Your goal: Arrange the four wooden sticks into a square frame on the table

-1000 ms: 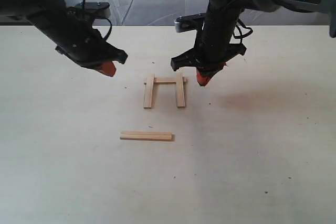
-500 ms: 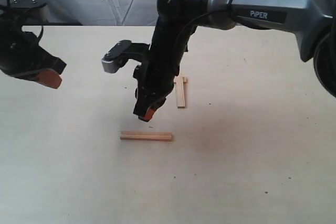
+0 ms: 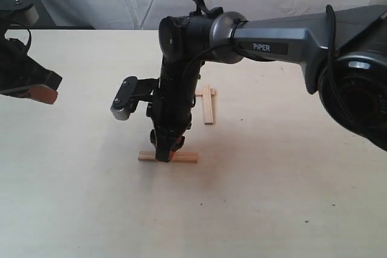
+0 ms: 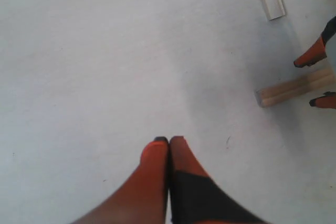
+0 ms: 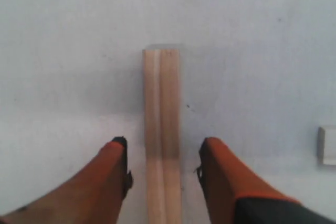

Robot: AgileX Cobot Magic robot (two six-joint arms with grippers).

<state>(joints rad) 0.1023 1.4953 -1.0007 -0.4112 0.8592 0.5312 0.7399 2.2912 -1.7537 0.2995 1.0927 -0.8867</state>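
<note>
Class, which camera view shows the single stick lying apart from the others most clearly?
The right wrist view: the single stick fills the middle, close up, inside the open right gripper. In the exterior view the gripper covers its middle; the left wrist view catches only one end.

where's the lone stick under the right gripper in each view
Exterior view: the lone stick lies just left of centre, below the middle.
Left wrist view: at the picture's right edge, mid-height.
Right wrist view: centre, running to the bottom edge.
Shared landmark: the open right gripper straddling it.
</note>
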